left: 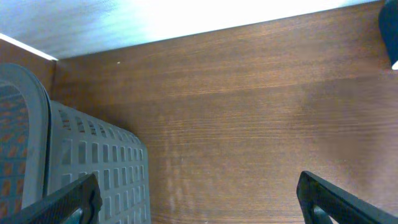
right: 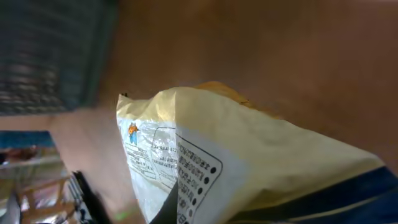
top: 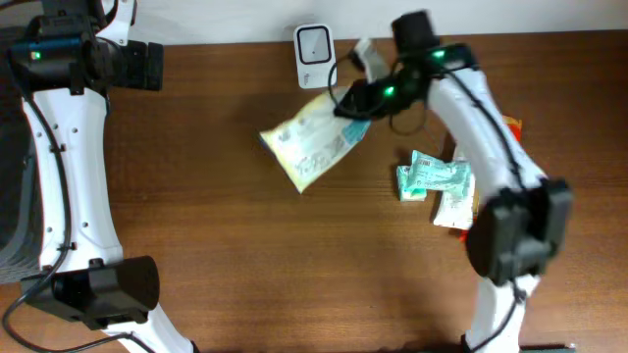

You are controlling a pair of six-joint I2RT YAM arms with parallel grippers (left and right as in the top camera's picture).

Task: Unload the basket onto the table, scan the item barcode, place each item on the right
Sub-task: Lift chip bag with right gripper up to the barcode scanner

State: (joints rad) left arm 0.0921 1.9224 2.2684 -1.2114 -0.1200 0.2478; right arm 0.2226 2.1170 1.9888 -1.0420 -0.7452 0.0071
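Snack bag [top: 312,145] lies with its long axis on a diagonal in the overhead view, from a lower-left end near the middle of the tabletop [top: 196,245] up to an upper-right end just below the white scanner [top: 314,51]. That upper-right end sits in the right gripper [top: 351,106], whose jaws are clamped together on it, so the rest of the bag stretches away from the jaws toward the lower left. Whether the far end touches the wood I cannot tell.

The bag is pale yellow and crinkled, with light blue-green patches on the face seen from above. The right wrist view shows it very close (filling about a third of the picture): a white panel with black print, a row of black dots, a small orange figure, and a dark blue band at the lower right.

The left gripper [left: 199,202] is well apart from the bag, its jaws spread wide, with dark fingers [left: 68,199] at both lower corners above a grey slotted basket [left: 99,168].
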